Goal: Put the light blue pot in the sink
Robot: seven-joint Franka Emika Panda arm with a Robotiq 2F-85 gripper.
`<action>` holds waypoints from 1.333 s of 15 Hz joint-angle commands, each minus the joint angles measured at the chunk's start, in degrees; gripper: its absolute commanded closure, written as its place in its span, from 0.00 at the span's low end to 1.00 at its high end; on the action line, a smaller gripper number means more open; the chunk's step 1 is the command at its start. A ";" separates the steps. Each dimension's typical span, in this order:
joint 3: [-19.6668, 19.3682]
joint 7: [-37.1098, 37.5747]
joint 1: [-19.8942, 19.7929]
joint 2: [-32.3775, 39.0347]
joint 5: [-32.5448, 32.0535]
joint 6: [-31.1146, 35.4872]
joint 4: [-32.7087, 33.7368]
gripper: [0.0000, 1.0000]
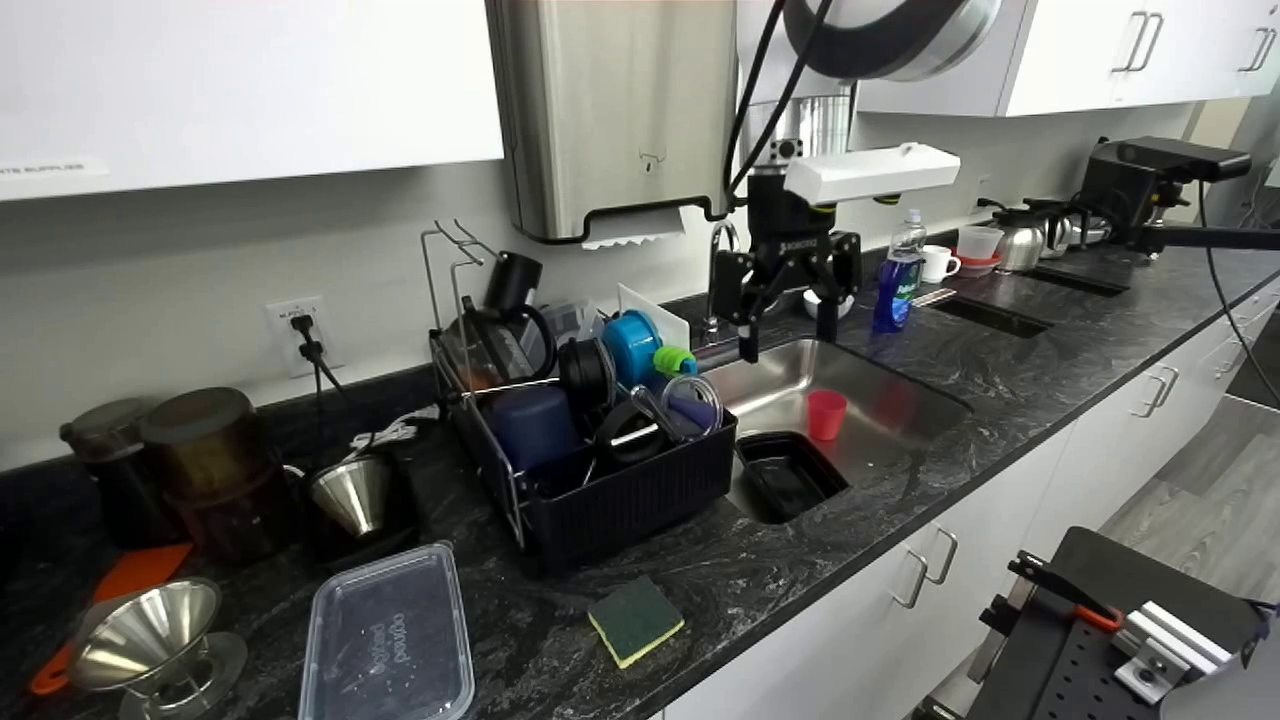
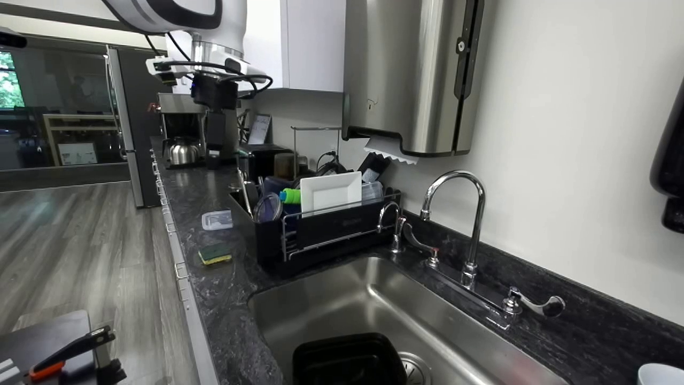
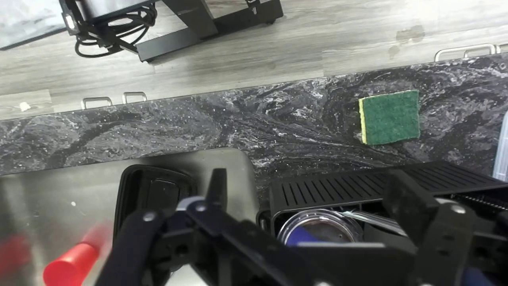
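On the sink (image 2: 331,305) side of the dish rack (image 2: 347,223), nearest first: a black tray in the sink, then a red cup farther from the rack. Both perhaps there for washing; the set-down should probably avoid them.

Overhead, about where rack and sink meet, hangs the tool (image 1: 788,338). Fingers (image 1: 827,318) spread wide, nothing between them. Held high, I judge, to clear the crowded load; lifting not yet begun.

At the rack's sinkward side a white plate (image 2: 331,190) stands on edge, to drain by the look of it. Just past it, inside the rack, sits the light blue pot (image 1: 630,345), close beside black cookware (image 1: 586,370) and a bright green piece (image 1: 674,361), presumably to drip dry and save room. A careless pull could drag neighbours out.

Pot itself: strong, clean blue, far brighter than the dark blue vessel (image 1: 535,425) lower in the rack. Round, tipped, one round end turned away from the plate; base or mouth, cannot tell. No handle shows. Surface looks smooth.
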 commanded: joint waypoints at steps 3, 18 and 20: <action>0.19 0.14 1.44 -0.96 0.30 10.13 -5.33 0.00; 0.20 1.21 1.09 7.08 -6.72 23.26 -3.12 0.00; 0.04 1.98 1.16 8.45 -8.70 24.17 -2.19 0.00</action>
